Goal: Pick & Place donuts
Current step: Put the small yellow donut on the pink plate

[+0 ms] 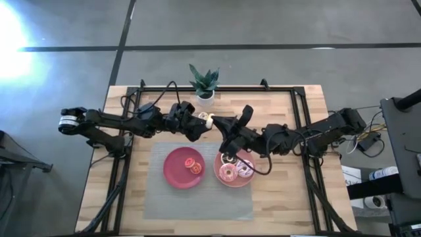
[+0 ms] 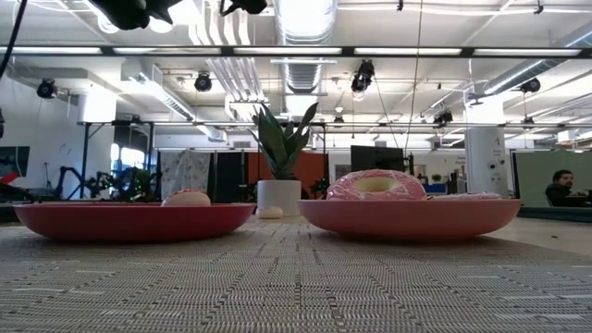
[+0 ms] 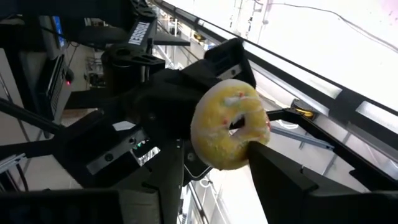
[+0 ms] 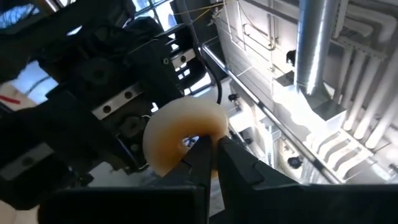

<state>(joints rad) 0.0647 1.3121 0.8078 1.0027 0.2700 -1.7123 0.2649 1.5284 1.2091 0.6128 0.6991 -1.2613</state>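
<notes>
Both arms meet mid-air — cream donut (image 1: 206,119) between.

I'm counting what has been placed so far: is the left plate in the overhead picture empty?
No: in the high view the left plate already holds a small orange donut near its right side.

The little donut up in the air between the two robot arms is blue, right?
Not quite. The donut is pale yellow-cream with a few sprinkles, not blue. The left wrist view shows its colour up close. The rest is right: it is up in the air between the two robot arms, as the high view shows.
</notes>
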